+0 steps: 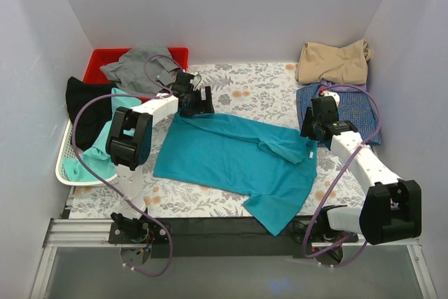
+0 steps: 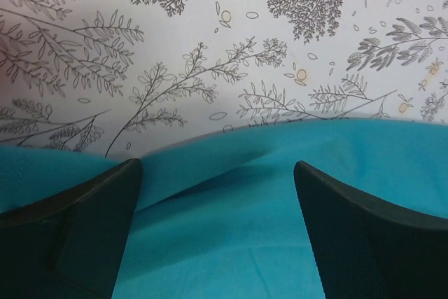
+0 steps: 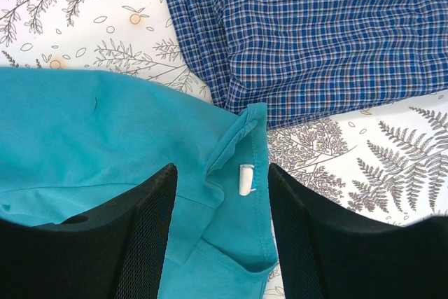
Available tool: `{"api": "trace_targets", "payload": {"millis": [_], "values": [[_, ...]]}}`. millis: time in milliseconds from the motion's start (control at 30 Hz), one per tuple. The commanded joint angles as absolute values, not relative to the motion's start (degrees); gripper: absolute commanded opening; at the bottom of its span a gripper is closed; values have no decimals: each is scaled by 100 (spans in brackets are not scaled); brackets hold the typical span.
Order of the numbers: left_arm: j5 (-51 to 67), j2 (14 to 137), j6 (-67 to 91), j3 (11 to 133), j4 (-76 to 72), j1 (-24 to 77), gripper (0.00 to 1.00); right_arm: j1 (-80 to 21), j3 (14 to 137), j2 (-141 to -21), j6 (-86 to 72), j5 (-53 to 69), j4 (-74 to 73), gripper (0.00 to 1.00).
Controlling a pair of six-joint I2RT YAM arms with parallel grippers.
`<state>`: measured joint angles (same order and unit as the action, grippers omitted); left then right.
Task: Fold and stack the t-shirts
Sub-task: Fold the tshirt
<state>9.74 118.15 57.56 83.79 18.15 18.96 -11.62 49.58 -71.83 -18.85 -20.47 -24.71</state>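
A teal-blue t-shirt (image 1: 231, 155) lies spread across the middle of the floral table, one sleeve hanging toward the near edge. My left gripper (image 1: 199, 103) hovers open over its far left edge. In the left wrist view that gripper (image 2: 217, 173) has the teal cloth (image 2: 231, 243) under both fingers, with a raised fold between them. My right gripper (image 1: 313, 131) is open over the collar. In the right wrist view its fingers (image 3: 222, 173) straddle the collar and a white tag (image 3: 246, 178) without pinching them.
A folded blue checked shirt (image 1: 357, 110) lies at the right, close to the collar (image 3: 315, 33), with a tan shirt (image 1: 332, 62) behind it. A red bin (image 1: 105, 57) holds a grey shirt (image 1: 140, 66). A white basket (image 1: 66, 166) at the left holds black (image 1: 87, 106) and mint-green (image 1: 105, 148) shirts.
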Motion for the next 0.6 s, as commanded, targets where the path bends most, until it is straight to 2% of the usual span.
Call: {"api": "trace_targets", "payload": {"millis": [0, 233, 567], "values": [[729, 10970, 5801, 8174, 1626, 1872, 89, -1134, 5054, -7259, -1819, -1846, -2303, 61], [1160, 10275, 5818, 7743, 1038, 1934, 89, -1143, 4992, -7523, -1802, -1424, -2180, 61], [660, 10345, 5932, 7305, 1214, 1960, 89, -1143, 4992, -7602, -1758, -1231, -2145, 61]]}}
